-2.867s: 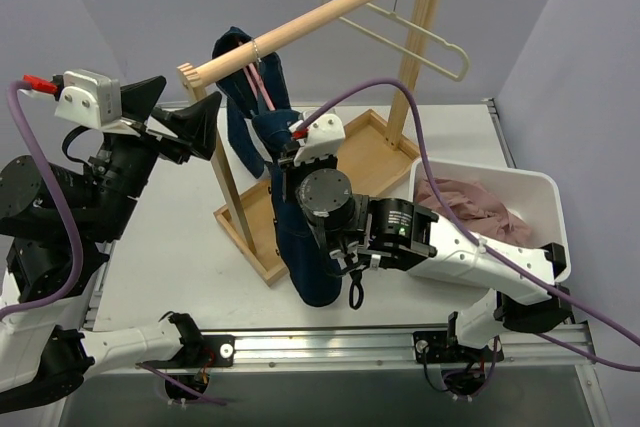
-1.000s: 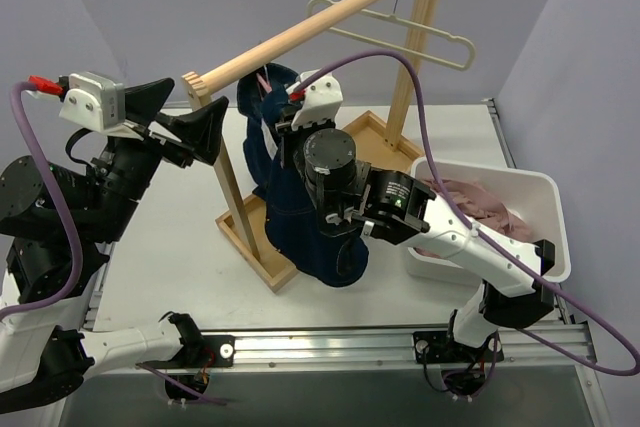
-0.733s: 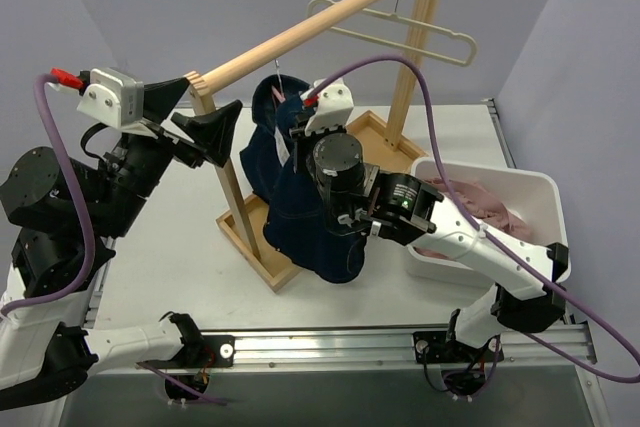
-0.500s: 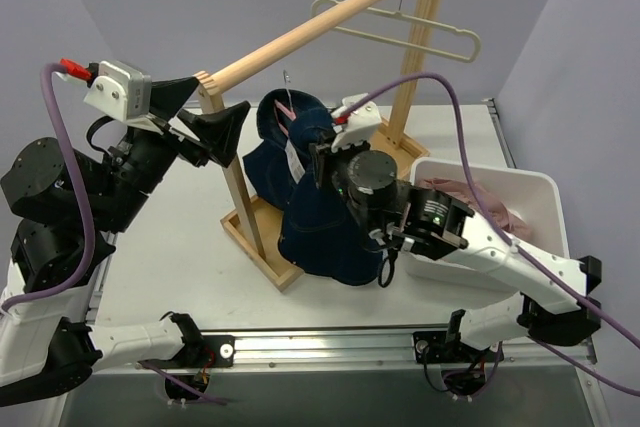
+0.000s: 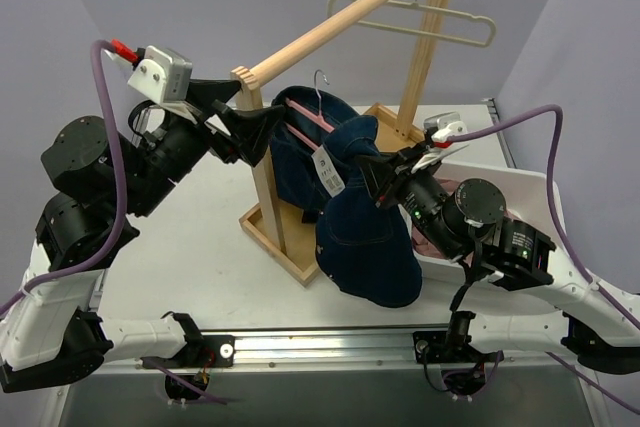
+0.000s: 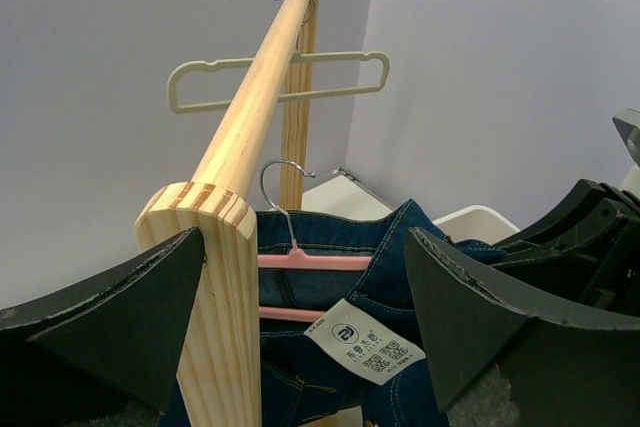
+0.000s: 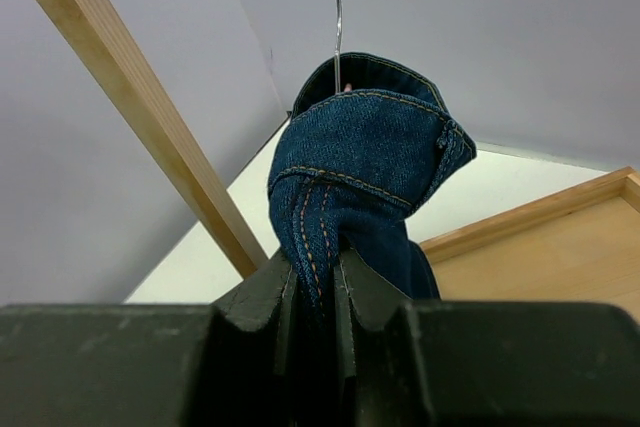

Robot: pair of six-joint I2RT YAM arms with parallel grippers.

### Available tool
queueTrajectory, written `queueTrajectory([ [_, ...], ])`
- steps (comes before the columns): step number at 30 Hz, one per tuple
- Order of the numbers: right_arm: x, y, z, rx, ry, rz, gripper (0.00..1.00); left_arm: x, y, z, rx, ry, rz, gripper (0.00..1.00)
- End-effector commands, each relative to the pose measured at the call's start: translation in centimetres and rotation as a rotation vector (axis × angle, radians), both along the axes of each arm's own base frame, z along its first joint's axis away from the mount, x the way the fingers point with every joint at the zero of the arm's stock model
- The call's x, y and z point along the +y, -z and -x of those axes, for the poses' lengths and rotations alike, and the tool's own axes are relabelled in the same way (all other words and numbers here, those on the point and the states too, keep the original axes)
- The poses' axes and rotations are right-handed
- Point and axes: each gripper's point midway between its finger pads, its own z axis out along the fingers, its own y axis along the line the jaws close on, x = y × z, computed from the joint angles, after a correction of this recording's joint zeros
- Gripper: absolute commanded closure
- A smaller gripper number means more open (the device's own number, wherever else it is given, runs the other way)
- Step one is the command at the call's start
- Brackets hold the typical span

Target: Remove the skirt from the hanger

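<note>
The cream hanger point(image 5: 415, 15) hangs bare on the wooden rail point(image 5: 340, 19); it also shows in the left wrist view point(image 6: 280, 82). A bit of the dusty-pink skirt point(image 5: 428, 243) shows in the white bin point(image 5: 520, 179), mostly hidden by my right arm. My right gripper point(image 5: 375, 175) is shut on a dark blue denim garment point(image 5: 365, 247), pinching a fold of it point(image 7: 318, 267). The garment sits on a pink hanger point(image 5: 310, 119) whose silver hook point(image 7: 337, 17) is off the rail. My left gripper point(image 6: 300, 317) is open around the rail's end point(image 6: 200, 237).
The wooden rack's base tray point(image 5: 290, 247) lies on the white table, its upright post point(image 5: 270, 177) just left of the denim. A white tag point(image 6: 365, 352) dangles from the denim. The bin stands right of the rack, under my right arm.
My right gripper pulled the denim and pink hanger off the rail, toward the right and near side. My left gripper moved to the rail's end. The rack appears shifted right.
</note>
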Motion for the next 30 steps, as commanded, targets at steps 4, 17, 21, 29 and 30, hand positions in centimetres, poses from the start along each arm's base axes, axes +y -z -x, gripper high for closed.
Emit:
queueTrajectory([
  [4, -1.1, -3.8, 0.2, -0.040, 0.014, -0.200, 1.00, -2.5, 2.9, -0.5, 0.065, 0.057, -0.054, 0.10],
  [17, -0.2, -4.5, 0.3, -0.033, 0.012, -0.211, 1.00, -2.9, 10.3, -6.8, 0.150, -0.228, -0.194, 0.09],
  [21, -0.5, -5.5, 0.7, -0.045, -0.002, -0.239, 1.00, -2.2, 11.9, -8.6, 0.176, -0.298, -0.191, 0.04],
  [29, -0.4, -6.9, 1.9, -0.029, -0.069, -0.282, 1.00, 1.8, 13.5, -12.5, 0.244, -0.443, -0.160, 0.01],
  [30, -0.2, -6.3, 1.9, -0.008, -0.070, -0.263, 1.00, 2.0, 13.5, -12.6, 0.245, -0.451, -0.158, 0.03],
])
